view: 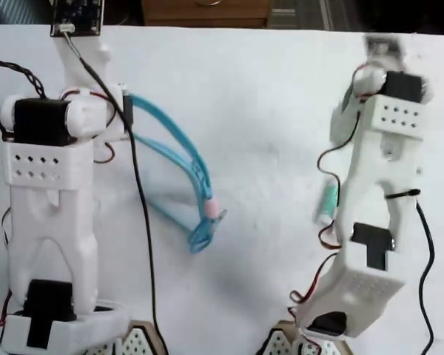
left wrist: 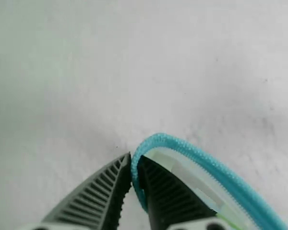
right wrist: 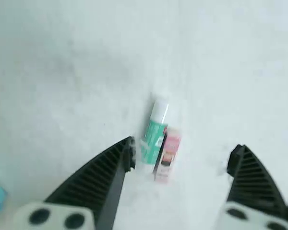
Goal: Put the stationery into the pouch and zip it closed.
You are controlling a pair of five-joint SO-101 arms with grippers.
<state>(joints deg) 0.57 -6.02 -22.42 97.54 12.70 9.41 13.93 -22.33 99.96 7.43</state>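
A clear pouch with blue zipper trim [view: 185, 159] lies on the white table, with a pink pull [view: 213, 208] near its end. My left gripper [view: 126, 111] is shut on the pouch's far corner; in the left wrist view the fingertips [left wrist: 134, 160] pinch the blue trim [left wrist: 206, 160]. A green-and-white tube [right wrist: 155, 132] and a small pink item [right wrist: 167, 155] lie side by side on the table. My right gripper [right wrist: 183, 147] hovers open above them, a finger on each side and not touching. In the high view the green tube [view: 327, 203] peeks out beside the right arm [view: 377, 170].
A black cable [view: 142, 214] runs from a circuit board [view: 78, 16] at the table's back edge down past the pouch. Wooden furniture [view: 206, 10] stands behind the table. The pouch lies on the white table [view: 274, 133] between the two arms.
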